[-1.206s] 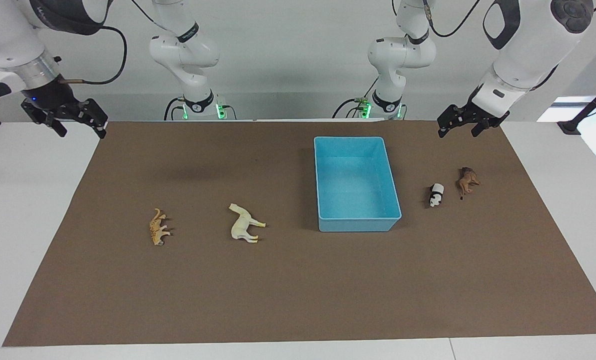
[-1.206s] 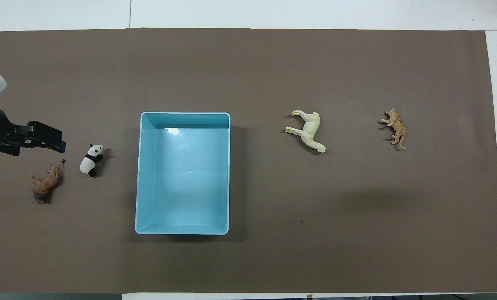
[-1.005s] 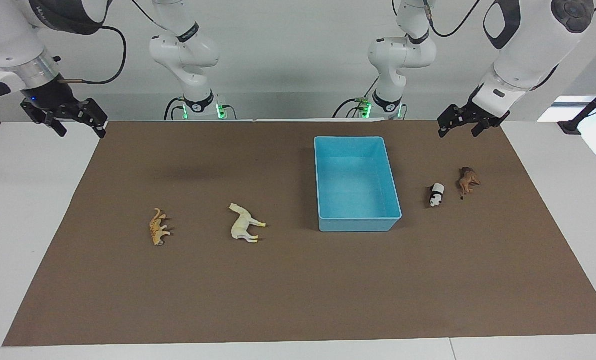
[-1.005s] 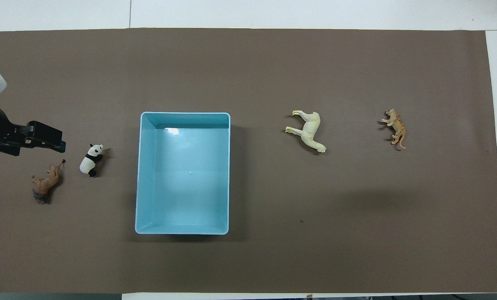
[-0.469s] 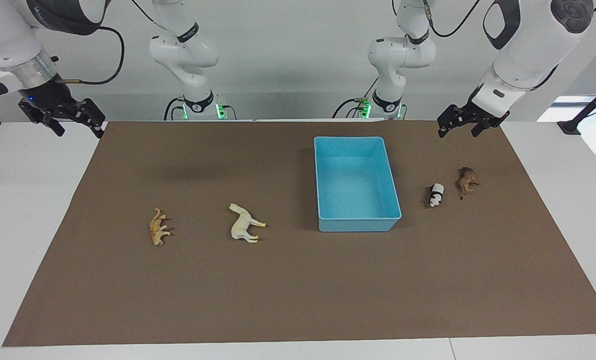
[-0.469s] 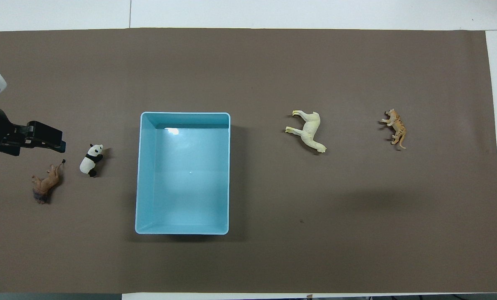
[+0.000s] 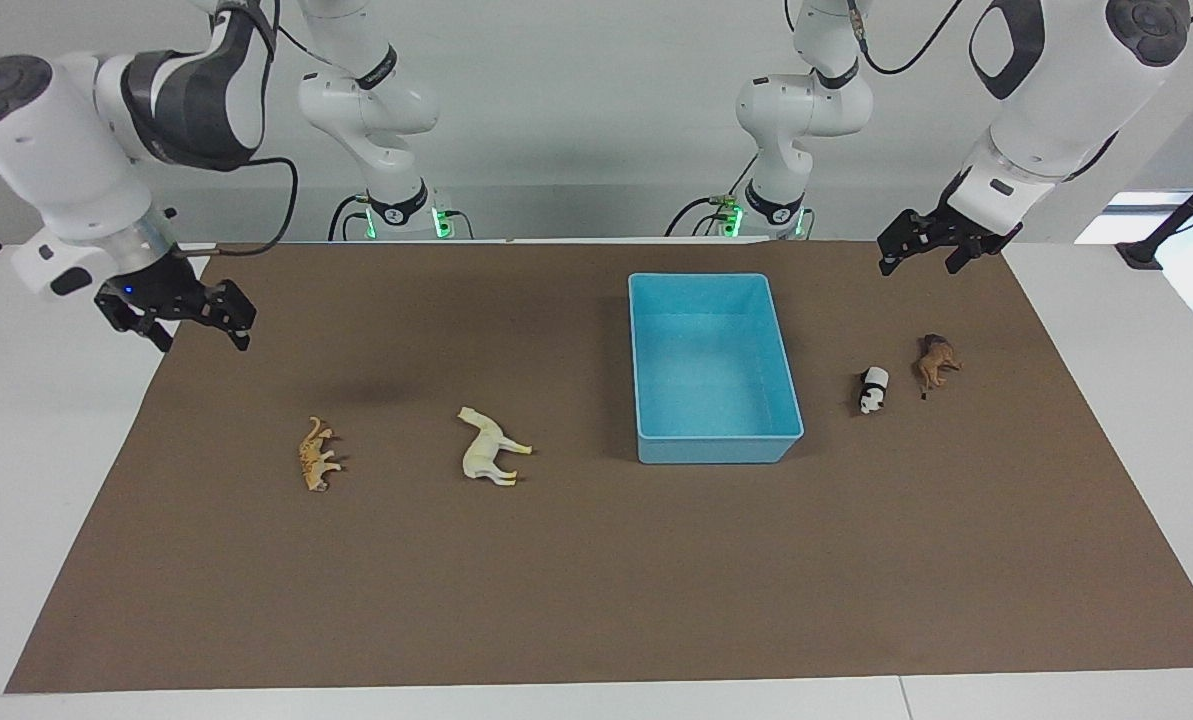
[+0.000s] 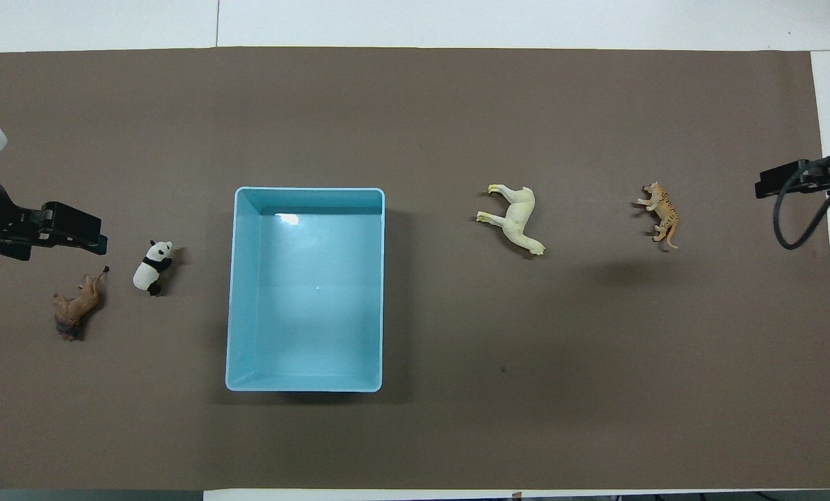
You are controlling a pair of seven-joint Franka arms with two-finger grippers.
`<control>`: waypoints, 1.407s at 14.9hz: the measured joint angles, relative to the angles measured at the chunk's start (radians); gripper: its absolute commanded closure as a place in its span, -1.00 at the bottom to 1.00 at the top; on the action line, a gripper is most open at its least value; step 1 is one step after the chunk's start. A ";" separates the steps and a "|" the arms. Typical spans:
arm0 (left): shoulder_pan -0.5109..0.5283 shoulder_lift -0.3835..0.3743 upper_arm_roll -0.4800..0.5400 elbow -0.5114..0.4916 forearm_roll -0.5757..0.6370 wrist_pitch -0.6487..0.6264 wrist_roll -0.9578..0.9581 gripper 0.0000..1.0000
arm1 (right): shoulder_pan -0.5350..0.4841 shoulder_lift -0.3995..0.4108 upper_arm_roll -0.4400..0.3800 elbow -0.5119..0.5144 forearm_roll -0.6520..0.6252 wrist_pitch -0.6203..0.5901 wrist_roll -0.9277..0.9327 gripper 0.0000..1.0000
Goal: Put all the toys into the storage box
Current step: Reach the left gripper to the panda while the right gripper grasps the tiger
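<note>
Facing view: your right gripper (image 7: 188,322) hangs empty, jaws open, over the brown mat near the orange-tan plastic tiger (image 7: 317,455); centre over its body before descending. The left gripper (image 7: 934,250) waits, jaws open.

Overhead view: the light blue rectangular plastic storage box (image 8: 250,371) is empty; cream-white plastic horse (image 8: 517,219), black-and-white panda figurine (image 8: 152,266) and brown lion figurine (image 8: 75,314) lie outside on the table.

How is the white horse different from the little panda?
The horse is all cream-white; the panda is black and white. The horse is bigger than the panda. The horse lies toward the right arm's end, the panda toward the left arm's. Both lie on the brown mat, outside the blue box.
</note>
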 measured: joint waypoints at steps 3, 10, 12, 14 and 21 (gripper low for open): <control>0.000 -0.003 0.000 -0.023 0.001 0.079 -0.014 -1.00 | 0.025 0.085 0.002 -0.019 0.000 0.100 -0.075 -1.00; 0.064 -0.008 0.007 -0.207 0.024 0.413 0.132 -1.00 | 0.051 0.145 0.003 -0.149 0.001 0.337 -0.179 -1.00; 0.071 0.036 0.008 -0.220 0.033 0.463 0.190 -1.00 | 0.060 0.170 0.003 -0.153 0.001 0.362 -0.190 -1.00; 0.073 0.098 0.007 -0.241 0.037 0.521 0.275 -1.00 | 0.060 0.190 0.003 -0.154 0.015 0.391 -0.238 -1.00; 0.099 0.170 0.006 -0.432 0.094 0.730 0.428 -1.00 | 0.083 0.216 0.004 -0.233 0.051 0.537 -0.337 -1.00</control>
